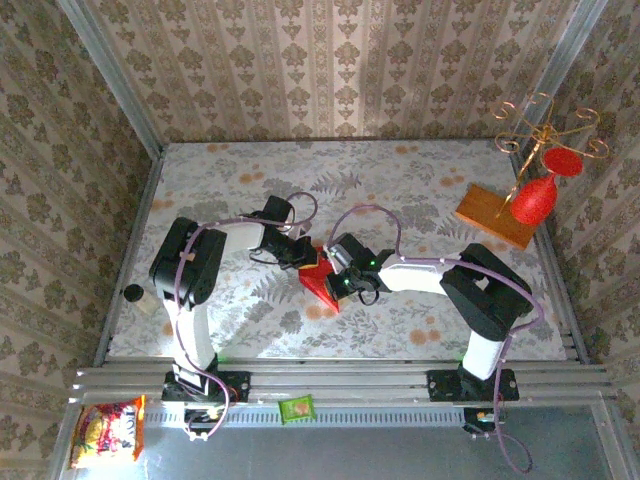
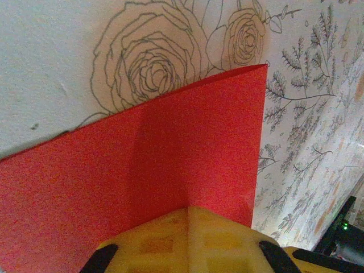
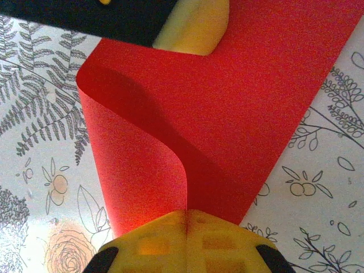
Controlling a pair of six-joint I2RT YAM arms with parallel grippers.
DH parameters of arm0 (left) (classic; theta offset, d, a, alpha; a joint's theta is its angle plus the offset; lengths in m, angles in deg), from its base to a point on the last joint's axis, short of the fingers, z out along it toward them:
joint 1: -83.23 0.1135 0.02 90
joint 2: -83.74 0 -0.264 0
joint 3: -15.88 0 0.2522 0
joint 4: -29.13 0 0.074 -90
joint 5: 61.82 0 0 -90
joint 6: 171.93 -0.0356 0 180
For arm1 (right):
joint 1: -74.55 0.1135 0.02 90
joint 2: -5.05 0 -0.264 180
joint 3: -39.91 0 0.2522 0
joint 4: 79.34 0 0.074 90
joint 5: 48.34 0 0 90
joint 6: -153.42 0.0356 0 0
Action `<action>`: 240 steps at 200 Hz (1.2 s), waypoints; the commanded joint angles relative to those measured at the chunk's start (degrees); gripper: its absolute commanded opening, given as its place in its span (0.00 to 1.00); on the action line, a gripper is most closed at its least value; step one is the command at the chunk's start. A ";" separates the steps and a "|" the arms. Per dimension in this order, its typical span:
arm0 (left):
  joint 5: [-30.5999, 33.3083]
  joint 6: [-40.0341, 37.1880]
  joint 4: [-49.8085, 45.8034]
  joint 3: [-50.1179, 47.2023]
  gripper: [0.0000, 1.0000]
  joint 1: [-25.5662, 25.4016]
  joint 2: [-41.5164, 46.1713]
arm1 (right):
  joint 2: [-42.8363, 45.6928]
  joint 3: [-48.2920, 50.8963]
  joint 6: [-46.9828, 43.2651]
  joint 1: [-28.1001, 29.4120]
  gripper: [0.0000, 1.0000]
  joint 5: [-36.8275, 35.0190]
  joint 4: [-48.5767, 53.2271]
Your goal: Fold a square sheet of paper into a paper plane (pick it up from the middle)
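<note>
Paper [image 1: 322, 287] | well left of board [image 1: 495, 215] | long axis far–near, tip nearward | left gripper [image 2: 187, 215], right gripper [image 3: 186, 216] both clamped tight on it

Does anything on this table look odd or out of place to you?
The red paper is not lying flat: one side curls over in a loose roll while the left gripper and right gripper both pinch it. A snack bag and a small green packet lie off the table by the near rail.
</note>
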 commanded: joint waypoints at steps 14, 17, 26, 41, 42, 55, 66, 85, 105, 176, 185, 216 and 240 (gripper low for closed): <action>0.56 -2.42 -2.69 0.55 0.06 -0.60 -1.90 | -1.20 -1.55 0.53 -0.24 0.06 -0.56 1.38; 0.57 -2.42 -2.77 0.50 0.06 -0.63 -1.92 | -1.18 -1.59 0.53 -0.25 0.06 -0.55 1.33; 0.62 -2.65 -2.94 0.61 0.06 -0.71 -2.01 | -1.30 -1.55 0.49 -0.27 0.06 -0.69 1.29; 0.75 -2.84 -3.33 0.85 0.06 -0.72 -2.31 | -1.28 -1.80 0.31 -0.28 0.06 -0.78 1.27; 0.75 -2.86 -3.34 0.85 0.06 -0.68 -2.34 | -1.26 -1.80 0.31 -0.29 0.06 -0.76 1.28; 0.75 -3.08 -3.52 0.95 0.06 -0.73 -2.53 | -1.27 -1.87 0.13 -0.30 0.06 -0.74 1.35; 0.75 -3.15 -3.69 1.03 0.06 -0.81 -2.69 | -1.21 -1.90 0.15 -0.25 0.06 -0.73 1.33; 0.84 -3.24 -3.83 1.12 0.06 -0.84 -2.89 | -1.11 -1.86 0.10 -0.29 0.06 -0.82 1.31; 0.92 -3.31 -3.88 1.15 0.06 -0.91 -3.15 | -0.97 -1.81 0.04 -0.30 0.07 -1.00 1.34; 1.37 -3.52 -4.14 1.27 0.06 -0.90 -3.32 | 0.45 -1.42 -0.14 -0.26 0.07 -1.06 0.85; 1.56 -3.45 -4.23 1.20 0.06 -0.90 -3.29 | 0.71 -1.34 -0.20 -0.24 0.06 -1.32 0.85; 1.63 -3.44 -4.32 1.28 0.06 -0.90 -3.32 | 1.49 -0.86 -0.35 -0.25 0.07 -2.12 1.01; 1.63 -3.24 -4.31 1.26 0.05 -0.91 -3.32 | 1.29 -0.87 -0.30 -0.30 0.06 -2.83 1.26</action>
